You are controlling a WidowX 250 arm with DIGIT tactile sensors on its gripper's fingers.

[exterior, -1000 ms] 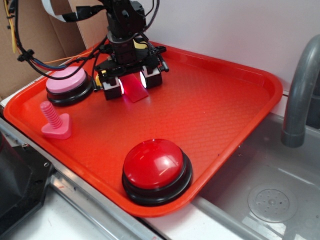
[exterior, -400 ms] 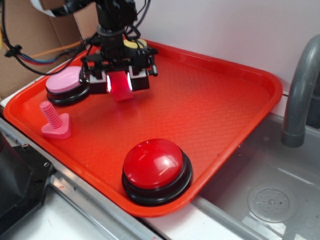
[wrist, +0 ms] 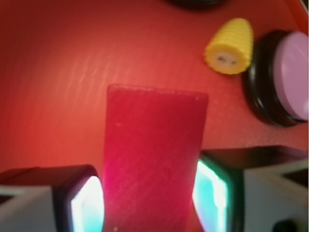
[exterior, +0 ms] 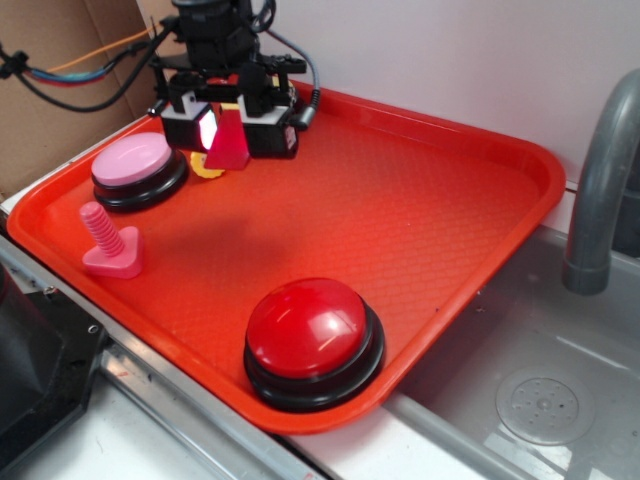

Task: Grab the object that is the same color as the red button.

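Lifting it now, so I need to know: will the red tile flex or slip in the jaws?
The red tile probably stays stiff: it juts straight from the gripper, unbent. It looks light, thin and small. Its textured face should resist slipping, and its straight hang in the exterior view suggests it isn't pivoting.

Carrier: a red tray (exterior: 440, 230) with a raised rim and finely textured floor.
Front edge: the red button (exterior: 313, 342) on its black base.
Left edge: a pink bolt-shaped toy (exterior: 108, 243).
Back left corner: a pink-topped button (exterior: 138, 171), a yellow corn-shaped piece (wrist: 230, 46) just beside it.
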